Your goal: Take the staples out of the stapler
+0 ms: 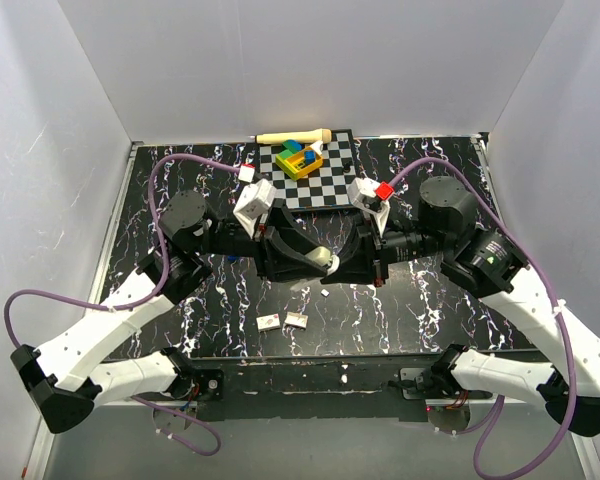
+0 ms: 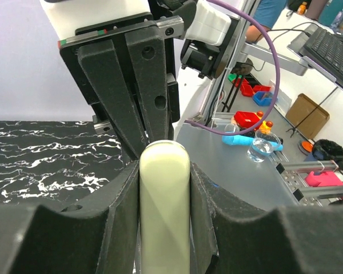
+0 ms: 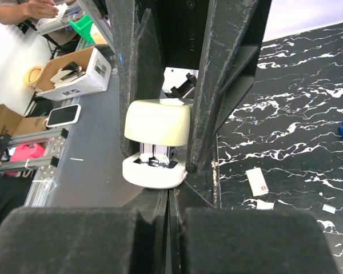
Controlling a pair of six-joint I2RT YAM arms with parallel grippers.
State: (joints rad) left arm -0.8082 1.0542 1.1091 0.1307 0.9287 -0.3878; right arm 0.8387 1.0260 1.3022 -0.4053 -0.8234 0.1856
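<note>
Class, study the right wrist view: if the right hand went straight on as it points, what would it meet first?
Most likely the cream stapler, clamped in the left hand just ahead.

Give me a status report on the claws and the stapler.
Left claw clamped on cream stapler, held above table. Right claw shut, tips at stapler's end. White scraps on table below.
</note>
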